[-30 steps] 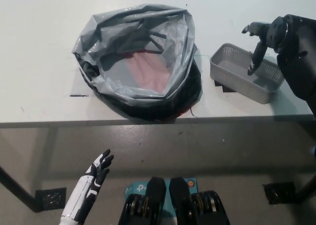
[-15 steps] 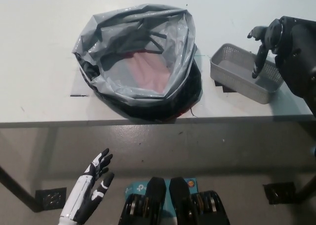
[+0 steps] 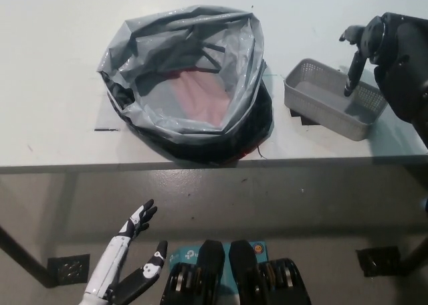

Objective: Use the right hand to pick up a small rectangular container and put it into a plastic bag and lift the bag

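A white table [image 3: 53,64] holds a grey plastic bag [image 3: 187,84], mouth open, at its middle. To the right, near the table's edge, sits a grey mesh container [image 3: 332,99]. The black right hand [image 3: 358,51] hangs over the container's far right side, holding nothing, fingers pointing down. The white left hand [image 3: 130,265] rests open below the table, lower left.

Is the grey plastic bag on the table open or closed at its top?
Open. The plastic bag has its rim spread wide, and its pinkish inside shows from above.
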Available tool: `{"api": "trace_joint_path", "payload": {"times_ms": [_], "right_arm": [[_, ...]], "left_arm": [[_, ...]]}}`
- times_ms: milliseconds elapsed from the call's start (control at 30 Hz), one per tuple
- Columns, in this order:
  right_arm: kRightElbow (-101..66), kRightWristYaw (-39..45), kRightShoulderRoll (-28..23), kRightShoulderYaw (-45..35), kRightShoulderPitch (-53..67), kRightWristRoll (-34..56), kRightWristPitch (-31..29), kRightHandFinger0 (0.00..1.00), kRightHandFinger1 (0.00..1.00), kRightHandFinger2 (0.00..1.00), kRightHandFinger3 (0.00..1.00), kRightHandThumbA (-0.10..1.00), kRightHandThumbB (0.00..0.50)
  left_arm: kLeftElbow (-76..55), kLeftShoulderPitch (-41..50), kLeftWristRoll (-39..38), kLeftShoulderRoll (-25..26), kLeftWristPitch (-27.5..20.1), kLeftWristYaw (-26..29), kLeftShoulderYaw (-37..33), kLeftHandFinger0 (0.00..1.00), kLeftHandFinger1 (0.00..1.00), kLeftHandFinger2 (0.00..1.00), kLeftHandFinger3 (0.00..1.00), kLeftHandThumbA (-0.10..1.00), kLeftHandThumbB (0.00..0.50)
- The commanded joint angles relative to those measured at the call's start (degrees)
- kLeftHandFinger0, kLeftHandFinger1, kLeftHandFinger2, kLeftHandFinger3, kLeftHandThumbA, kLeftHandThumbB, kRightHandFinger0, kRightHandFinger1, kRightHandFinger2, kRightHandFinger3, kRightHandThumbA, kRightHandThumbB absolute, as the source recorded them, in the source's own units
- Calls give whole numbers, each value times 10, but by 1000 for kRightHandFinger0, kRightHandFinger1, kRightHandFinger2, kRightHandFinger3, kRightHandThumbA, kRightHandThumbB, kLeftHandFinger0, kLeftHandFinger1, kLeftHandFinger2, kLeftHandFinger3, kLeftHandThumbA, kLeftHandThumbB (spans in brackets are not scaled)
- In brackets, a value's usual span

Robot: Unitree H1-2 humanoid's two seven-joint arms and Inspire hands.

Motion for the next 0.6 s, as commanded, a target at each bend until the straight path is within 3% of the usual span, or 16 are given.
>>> {"api": "trace_joint_path", "payload": {"times_ms": [0, 233, 267, 367, 467, 567], "right_arm": [[-4, -28, -7, -11, -57, 22, -2, 1000, 1000, 1000, 1000, 1000, 477], [-11, -30, -10, -19, -60, 38, 1, 1000, 1000, 1000, 1000, 1000, 466], [-17, -30, -8, -27, -57, 44, 8, 1000, 1000, 1000, 1000, 1000, 456], [-24, -31, -10, -27, -59, 44, 10, 1000, 1000, 1000, 1000, 1000, 468], [-24, -19, -13, -16, -66, 45, -3, 1000, 1000, 1000, 1000, 1000, 440], [-32, -15, -13, -16, -64, 47, 0, 1000, 1000, 1000, 1000, 1000, 439]], "left_arm": [[-7, -6, 19, 7, -38, 6, -2, 1000, 1000, 1000, 1000, 519, 255], [-7, -10, 26, 8, -34, 3, -2, 1000, 1000, 1000, 1000, 624, 228], [-6, -7, 28, 9, -35, 3, -3, 1000, 1000, 1000, 1000, 691, 227], [-4, -12, 30, 10, -35, 1, -3, 1000, 1000, 1000, 1000, 813, 237], [1, -17, 25, 12, -32, -3, -3, 1000, 1000, 1000, 1000, 963, 288], [3, -17, 26, 12, -37, -3, -4, 1000, 1000, 1000, 1000, 1000, 286]]}}
